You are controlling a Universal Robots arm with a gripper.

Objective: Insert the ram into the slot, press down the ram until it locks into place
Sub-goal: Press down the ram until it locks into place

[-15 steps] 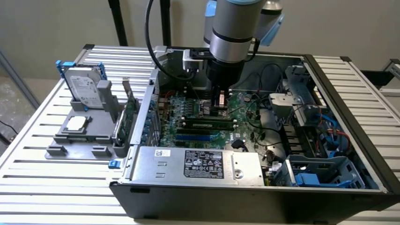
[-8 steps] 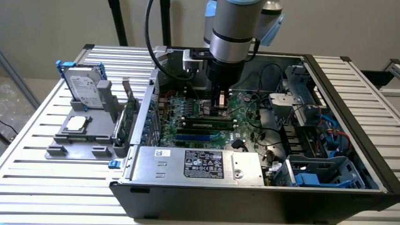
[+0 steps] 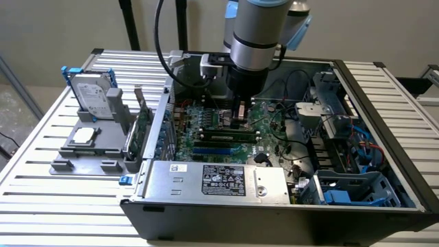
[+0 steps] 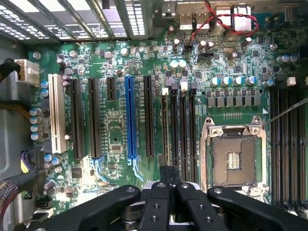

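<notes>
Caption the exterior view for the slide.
Arm's shut gripper at the ram on the motherboard, inside an open PC case.

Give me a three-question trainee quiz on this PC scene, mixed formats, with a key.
1. True or false: the end effector is shut above the motherboard.
2. What stands upright on the grey fixture at the exterior view's left? A) hard drive B) fan C) keyboard
3. Name the colour of the long socket that is neither black nor white.
Key: 1 true; 2 A; 3 blue.
</notes>
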